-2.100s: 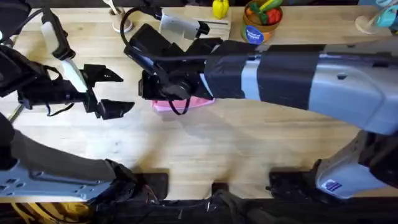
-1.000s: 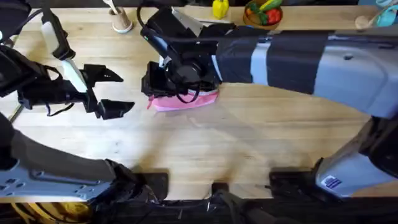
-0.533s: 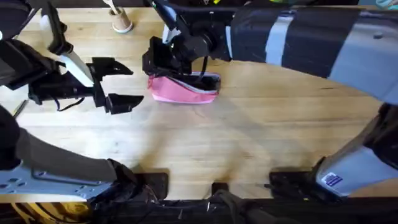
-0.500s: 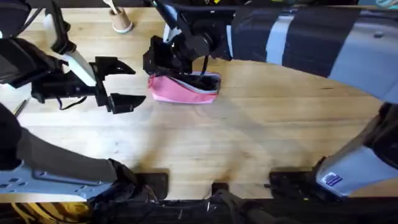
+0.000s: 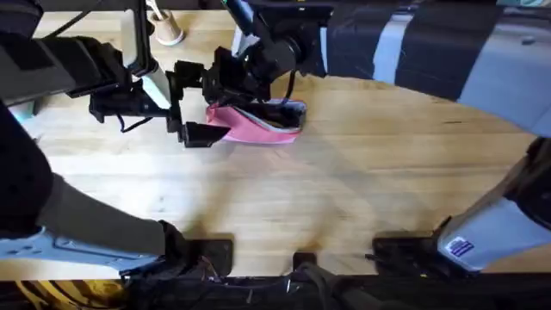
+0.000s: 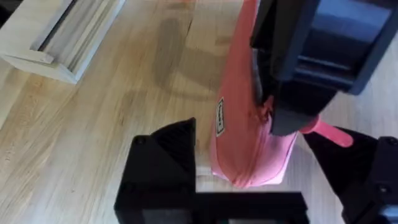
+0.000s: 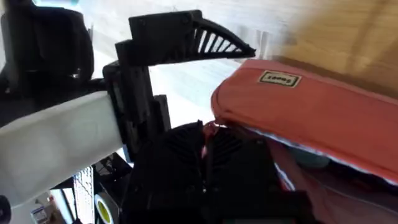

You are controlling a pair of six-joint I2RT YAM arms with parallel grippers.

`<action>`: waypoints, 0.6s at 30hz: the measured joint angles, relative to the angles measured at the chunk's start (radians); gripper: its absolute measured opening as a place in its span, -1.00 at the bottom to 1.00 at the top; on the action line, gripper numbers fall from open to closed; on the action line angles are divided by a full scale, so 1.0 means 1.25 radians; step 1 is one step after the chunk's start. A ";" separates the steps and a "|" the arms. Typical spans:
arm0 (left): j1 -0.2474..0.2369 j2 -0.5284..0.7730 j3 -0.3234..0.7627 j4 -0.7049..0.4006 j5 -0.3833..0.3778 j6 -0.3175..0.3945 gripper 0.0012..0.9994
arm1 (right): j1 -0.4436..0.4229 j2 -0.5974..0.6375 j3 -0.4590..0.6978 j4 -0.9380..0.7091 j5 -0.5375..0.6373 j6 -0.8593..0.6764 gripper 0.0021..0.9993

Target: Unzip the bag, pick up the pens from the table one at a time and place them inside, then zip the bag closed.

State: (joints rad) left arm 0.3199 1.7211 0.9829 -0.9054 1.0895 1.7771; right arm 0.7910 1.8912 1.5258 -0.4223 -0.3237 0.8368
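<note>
Jaws of the left gripper (image 6: pixel 249 186) are spread open around the near end of the bag (image 5: pixel 256 126), which lies on the surface (image 5: pixel 344 198). Beyond it, the right gripper (image 7: pixel 205 155) is closed on the zipper pull (image 7: pixel 200 134). Unzipping is judged under way; zipping is left.

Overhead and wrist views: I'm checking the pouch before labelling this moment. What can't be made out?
- Zipper pull: the right pincer covers it in the right wrist view.
- Pouch contents: overhead, the right arm overhangs the opening.
- Pouch's far end: left wrist view, hidden behind the right pincer.
</note>
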 joint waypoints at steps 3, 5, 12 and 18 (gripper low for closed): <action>0.000 0.000 0.000 0.000 0.012 -0.004 0.86 | 0.000 0.000 0.002 -0.005 0.000 0.000 -0.94; 0.000 0.000 0.000 -0.004 0.015 -0.007 0.48 | 0.000 0.000 0.003 -0.005 0.000 0.000 -0.94; -0.001 0.000 0.000 -0.010 0.011 -0.017 -0.83 | -0.004 0.000 0.004 -0.008 0.000 0.000 -0.94; -0.002 0.000 0.000 -0.011 0.007 -0.046 -0.91 | -0.018 0.000 0.006 -0.028 -0.003 -0.016 -0.94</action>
State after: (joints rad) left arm 0.3172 1.7214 0.9829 -0.9191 1.0981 1.7196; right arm 0.7686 1.8912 1.5329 -0.4570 -0.3279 0.8167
